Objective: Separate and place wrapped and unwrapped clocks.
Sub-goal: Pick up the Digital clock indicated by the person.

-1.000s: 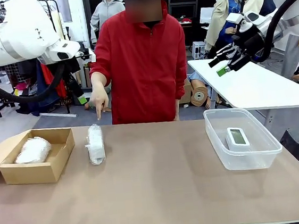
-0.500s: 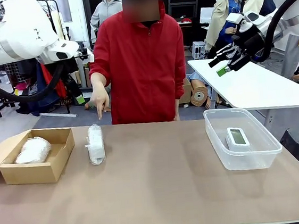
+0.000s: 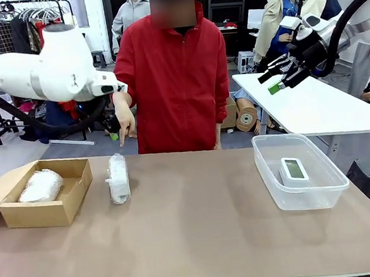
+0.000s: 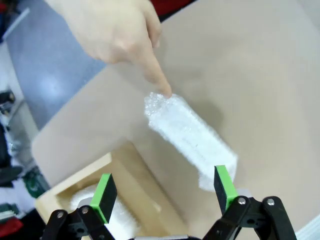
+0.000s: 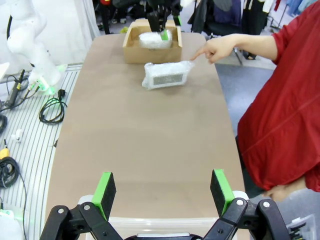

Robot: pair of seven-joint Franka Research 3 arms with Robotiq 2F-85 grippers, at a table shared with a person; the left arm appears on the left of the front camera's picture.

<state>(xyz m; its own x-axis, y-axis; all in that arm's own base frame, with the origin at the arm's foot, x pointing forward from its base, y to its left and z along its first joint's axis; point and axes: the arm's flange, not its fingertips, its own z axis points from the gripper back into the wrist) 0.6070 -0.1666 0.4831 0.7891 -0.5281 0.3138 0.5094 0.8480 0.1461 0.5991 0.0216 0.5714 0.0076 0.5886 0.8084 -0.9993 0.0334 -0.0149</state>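
Now the left hand (image 4: 164, 192), jaws wide and empty, hovers above the wrapped clock (image 4: 191, 138) on the worktop (image 3: 208, 229), probably approaching; next it must descend, straddle the bundle, and close.

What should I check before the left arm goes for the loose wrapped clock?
1. Left gripper open: ok.
2. Gripper above the loose bundle: ok, in the wrist view.
3. Hand clear of it: not ok, the finger points right at its far end.
4. Box has room beside the other bundle: ok.
5. Bare clock already in the tub: ok.
6. Right gripper out of the way: ok.
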